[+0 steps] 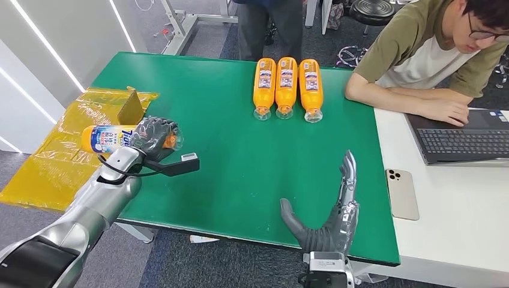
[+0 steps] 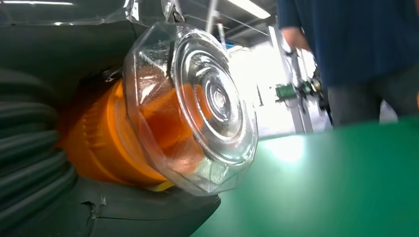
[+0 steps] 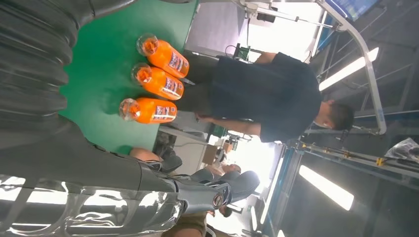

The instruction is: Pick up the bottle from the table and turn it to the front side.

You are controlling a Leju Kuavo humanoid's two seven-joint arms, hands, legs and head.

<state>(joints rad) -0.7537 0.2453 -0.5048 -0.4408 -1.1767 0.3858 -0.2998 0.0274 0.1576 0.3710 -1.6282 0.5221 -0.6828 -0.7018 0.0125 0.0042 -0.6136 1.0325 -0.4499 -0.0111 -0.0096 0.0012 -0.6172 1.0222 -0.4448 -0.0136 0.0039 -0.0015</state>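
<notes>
Over the left edge of the green table (image 1: 228,150), the head view shows the left hand (image 1: 155,138) gripping an orange bottle (image 1: 111,138) lying sideways, beside a yellow plastic sheet (image 1: 54,156). Near the table's front edge the right hand (image 1: 330,222) holds nothing, fingers spread. Three more bottles (image 1: 287,87) lie at its far side, by a seated person (image 1: 420,60).

From the left wrist, the bottle's clear cap (image 2: 207,103) juts from the grip above the table.

From the right wrist, that hand's fingers (image 3: 217,190) extend straight, with a standing person (image 3: 272,94) beyond the table.
</notes>
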